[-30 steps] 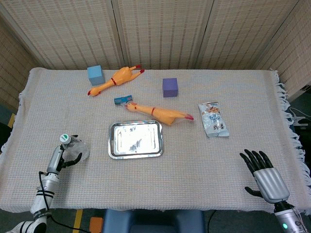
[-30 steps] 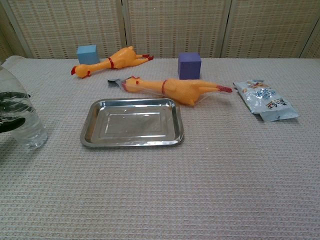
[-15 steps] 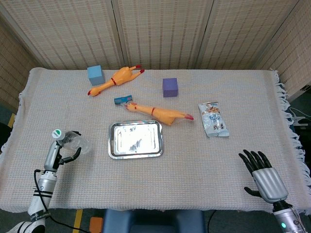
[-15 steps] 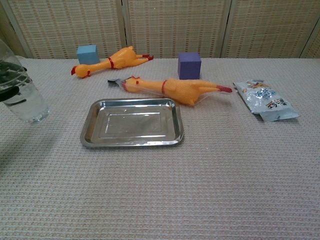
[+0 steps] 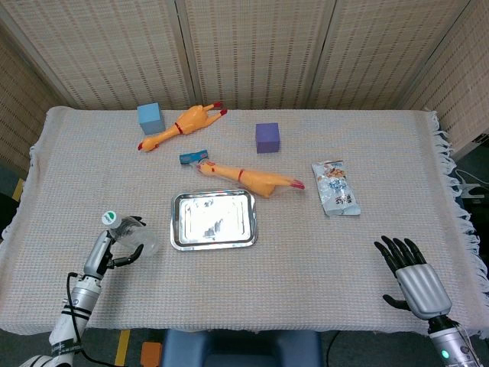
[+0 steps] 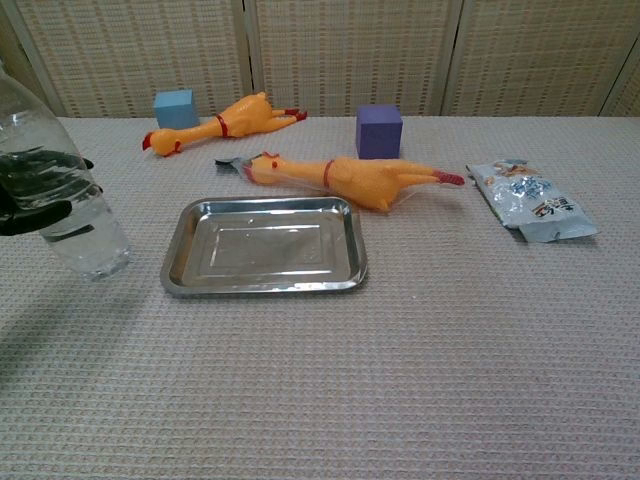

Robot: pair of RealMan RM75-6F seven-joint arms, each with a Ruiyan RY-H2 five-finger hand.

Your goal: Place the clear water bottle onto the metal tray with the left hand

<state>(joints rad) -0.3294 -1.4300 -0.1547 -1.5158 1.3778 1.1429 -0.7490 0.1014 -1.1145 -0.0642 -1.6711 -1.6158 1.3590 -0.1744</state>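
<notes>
Left hand (image 5: 122,243) fingers (image 6: 40,170) wrap the clear water bottle (image 6: 70,200), beside metal tray (image 6: 180,245).

No legible text, even on the snack packet (image 6: 530,203).

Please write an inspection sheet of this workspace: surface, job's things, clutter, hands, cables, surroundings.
Surface: table under a beige woven cloth, fringed at the right edge.
Job's things: bottle in the left hand, left of the tray; tray holds nothing.
Clutter: two rubber chickens, blue cube, purple cube, snack packet.
Hands: left grips the bottle; right hand open at the table's near right corner.
Cables: a black one along the left forearm.
Surroundings: woven screens behind.
</notes>
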